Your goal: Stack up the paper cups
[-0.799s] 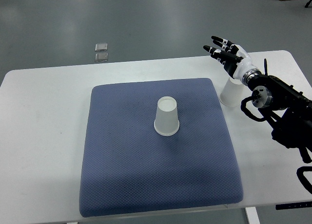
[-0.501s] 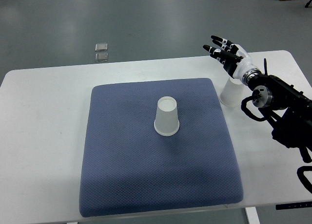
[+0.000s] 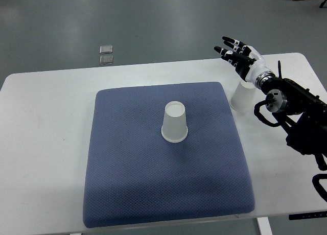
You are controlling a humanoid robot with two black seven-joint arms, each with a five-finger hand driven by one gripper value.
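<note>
Right hand (image 3: 240,55) has barely moved, fingers (image 3: 228,41) still spread wide and empty above the tabletop cup (image 3: 241,97). Second cup (image 3: 174,122) sits inverted mid-mat (image 3: 127,168); no grasp yet.

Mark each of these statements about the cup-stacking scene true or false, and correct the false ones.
1. A paper cup stands upside down on the blue mat. True.
2. The second cup also stands on the mat. False: it stands on the white table, just off the mat's right edge.
3. The right hand is open, holding nothing. True.
4. The two cups are already stacked. False: they stand apart, one at the middle of the mat, the other beside the right arm.
5. The left hand reaches over the mat. False: no left arm is in view.
</note>
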